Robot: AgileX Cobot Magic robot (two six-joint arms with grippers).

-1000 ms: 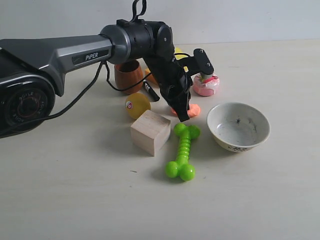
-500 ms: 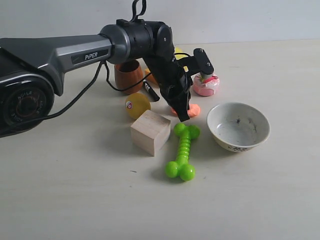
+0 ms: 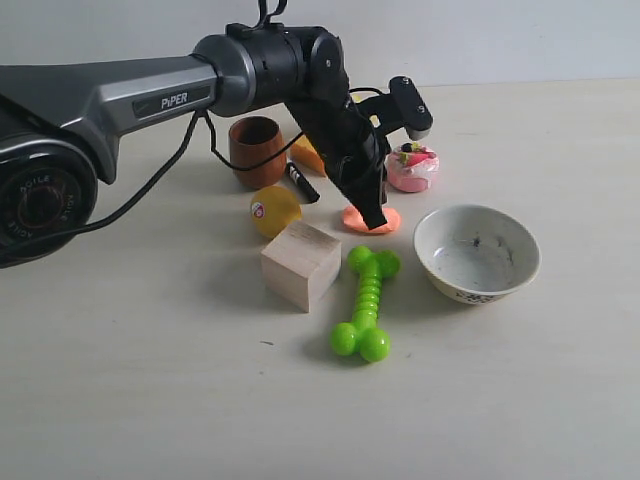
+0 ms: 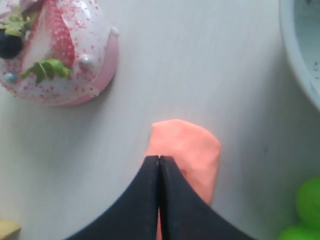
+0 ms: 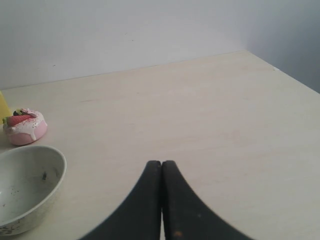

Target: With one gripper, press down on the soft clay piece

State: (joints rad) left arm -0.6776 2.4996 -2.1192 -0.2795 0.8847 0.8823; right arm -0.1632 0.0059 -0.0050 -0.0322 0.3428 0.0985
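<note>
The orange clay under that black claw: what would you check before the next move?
1. The left claw shut into one blunt tip: ok.
2. Its tip over the clay: ok, though near one edge.
3. Its tip touching the clay: cannot tell.
4. The pink cake toy apart from the clay: ok.
5. The bowl and green bone toy apart from the clay: ok.
6. The right claw out of the way: ok, shut, away from the clay.
</note>
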